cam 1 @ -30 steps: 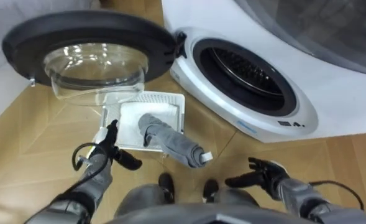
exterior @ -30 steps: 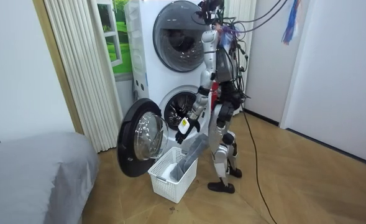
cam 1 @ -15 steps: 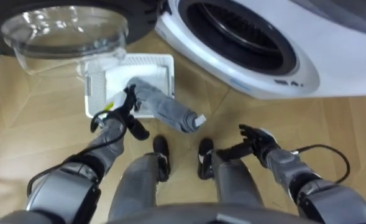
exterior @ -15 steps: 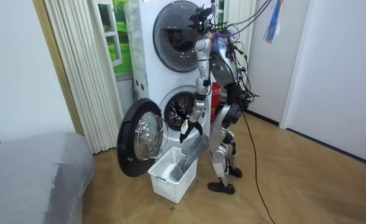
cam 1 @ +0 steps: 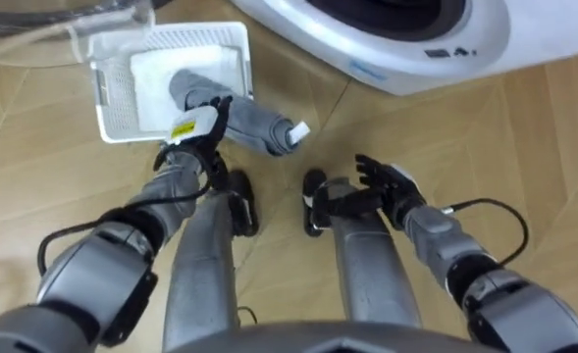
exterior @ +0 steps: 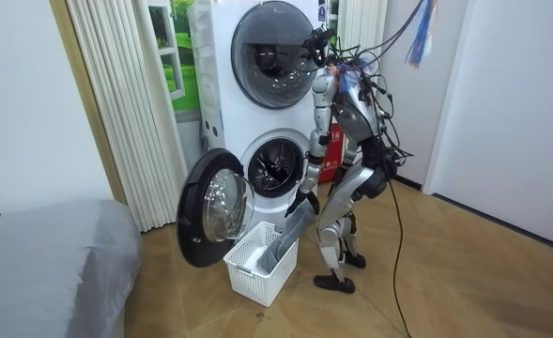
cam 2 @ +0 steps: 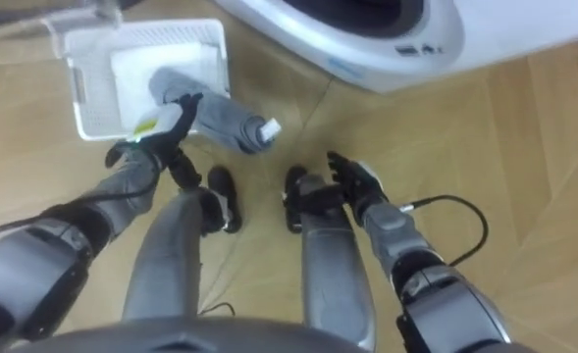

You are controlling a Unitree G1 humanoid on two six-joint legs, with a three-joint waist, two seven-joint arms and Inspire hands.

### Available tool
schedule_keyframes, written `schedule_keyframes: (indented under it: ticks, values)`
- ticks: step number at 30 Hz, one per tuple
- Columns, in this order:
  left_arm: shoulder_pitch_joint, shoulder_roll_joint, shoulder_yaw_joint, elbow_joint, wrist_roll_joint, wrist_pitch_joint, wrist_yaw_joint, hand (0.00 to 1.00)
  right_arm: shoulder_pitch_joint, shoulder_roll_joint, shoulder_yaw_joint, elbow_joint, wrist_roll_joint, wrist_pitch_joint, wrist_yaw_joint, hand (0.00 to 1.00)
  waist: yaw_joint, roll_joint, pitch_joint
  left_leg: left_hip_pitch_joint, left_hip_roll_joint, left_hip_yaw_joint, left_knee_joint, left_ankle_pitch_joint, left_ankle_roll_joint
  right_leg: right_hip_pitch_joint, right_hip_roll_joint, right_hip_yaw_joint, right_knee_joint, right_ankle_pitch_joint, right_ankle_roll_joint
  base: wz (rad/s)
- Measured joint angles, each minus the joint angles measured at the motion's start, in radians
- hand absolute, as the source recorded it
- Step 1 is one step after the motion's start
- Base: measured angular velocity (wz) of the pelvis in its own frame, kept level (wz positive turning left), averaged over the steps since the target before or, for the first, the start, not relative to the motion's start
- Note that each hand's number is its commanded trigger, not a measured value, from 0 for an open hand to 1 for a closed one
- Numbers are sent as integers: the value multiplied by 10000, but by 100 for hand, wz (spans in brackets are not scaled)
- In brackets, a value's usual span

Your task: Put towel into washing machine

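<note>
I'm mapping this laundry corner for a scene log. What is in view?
towel: one, grey, rolled, one end in the basket, the other over its near edge
basket: one, white, on the floor
washing machine: one, white, door open
upper machine: one, white, stacked above it
curtain: one, cream, room view's left
bed: one, grey, room view's lower left
floor: wooden
left hand: open, at the towel
right hand: open, apart from the towel

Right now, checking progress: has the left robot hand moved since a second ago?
Yes. Against the basket, the left robot hand has shifted from its near corner across to the towel.
</note>
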Motion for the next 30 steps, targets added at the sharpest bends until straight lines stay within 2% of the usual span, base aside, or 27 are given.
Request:
schedule_keyframes:
  ticks: [5,7,12,13,18,22,30]
  values:
    - [-214,116,-199,-107,462,2,296,0,-44,-11,216,-193,1507,-194,322,0,-423,-67,-22,-870,80,35,767,-97,-52,-951,-44,35,860,-139,-152,-1]
    - [-296,320,-338,-112,653,-1,438,0,-39,-22,441,-473,1945,-218,470,0,-641,-92,-38,-1263,167,4,1232,-237,-82,-1289,5,-37,1224,-219,-266,-8]
    - [-711,515,-985,-111,1117,-6,609,0,-64,-107,708,-605,2713,-402,702,0,-841,-95,-42,-1842,254,-108,2001,-475,-120,-1801,-28,-150,1944,-473,-395,2]
    - [-777,561,-1127,-124,1108,-6,658,0,-64,-139,764,-688,2843,-418,777,0,-862,-98,-44,-1971,335,-109,2201,-550,-118,-1920,-26,-160,2111,-530,-425,0]
    - [-976,607,-1539,-155,1285,27,856,0,-115,-285,876,-875,3047,-589,889,0,-894,-87,-46,-2541,355,-151,2822,-772,-177,-2464,6,-120,2702,-698,-436,-2]
    - [-1059,608,-1574,-152,1459,207,1044,0,-197,-300,877,-884,3115,-675,975,0,-886,-71,-36,-2877,392,-261,3263,-916,-192,-2745,49,-157,3092,-845,-440,1]
    - [-1149,634,-1705,-149,1469,220,1280,0,-261,-331,899,-912,3486,-758,1085,0,-879,-56,-29,-3100,340,-236,3466,-1001,-223,-3004,-65,-157,3416,-1020,-504,3]
